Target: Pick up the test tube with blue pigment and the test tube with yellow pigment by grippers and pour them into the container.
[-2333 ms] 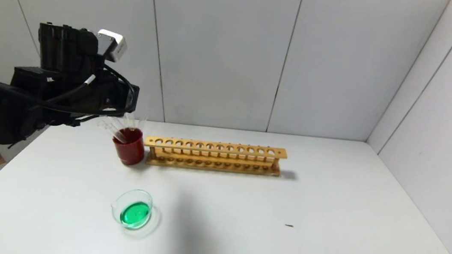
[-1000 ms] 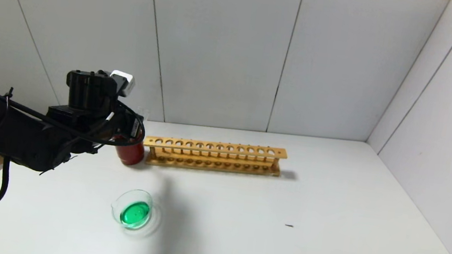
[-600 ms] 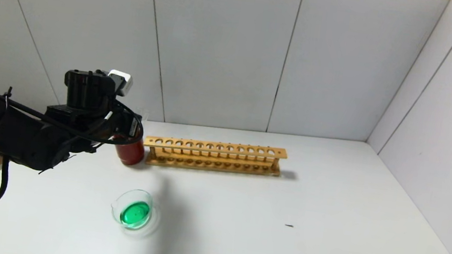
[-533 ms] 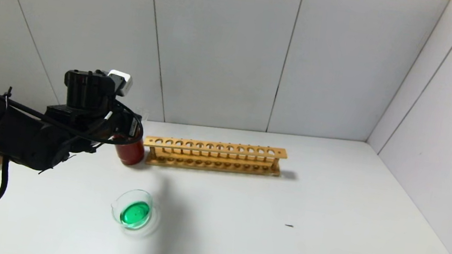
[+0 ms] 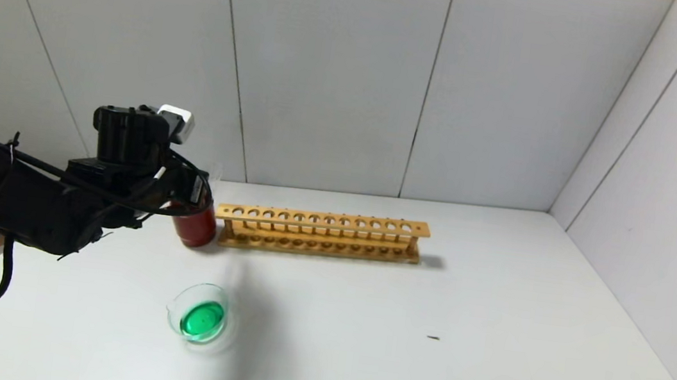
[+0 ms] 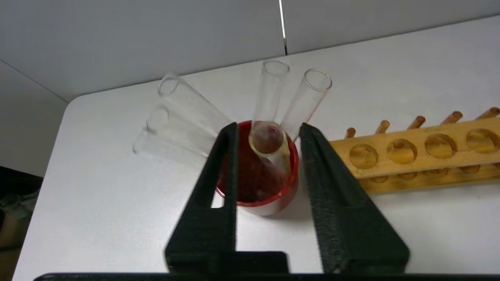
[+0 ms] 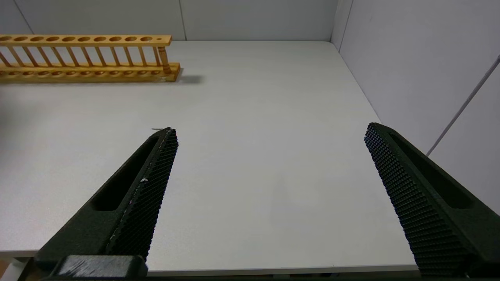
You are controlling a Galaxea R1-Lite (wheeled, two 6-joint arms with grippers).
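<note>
No tube with blue or yellow liquid shows; every tube in view is clear. The container [image 5: 216, 291], a low glass dish, holds green liquid near the table's front left. My left gripper [image 6: 268, 127] hangs over the dark red cup [image 6: 273, 205], which also shows in the head view [image 5: 196, 232]. It is open, and its jaws stand either side of a clear tube [image 6: 269, 142] leaning in the cup, without touching it. Other clear tubes [image 6: 308, 95] lean out of the cup. My right gripper [image 7: 271, 128] is open and empty above the table's near right part.
A long wooden tube rack [image 5: 320, 233] with no tubes in it stands right of the red cup; it also shows in the left wrist view [image 6: 422, 152] and the right wrist view [image 7: 86, 54]. Grey walls close the back and right. A small dark speck [image 5: 433, 338] lies on the table.
The left arm came down from high above to just over the red cup, then in the last half second lifted slightly. Dish and rack have not moved.
</note>
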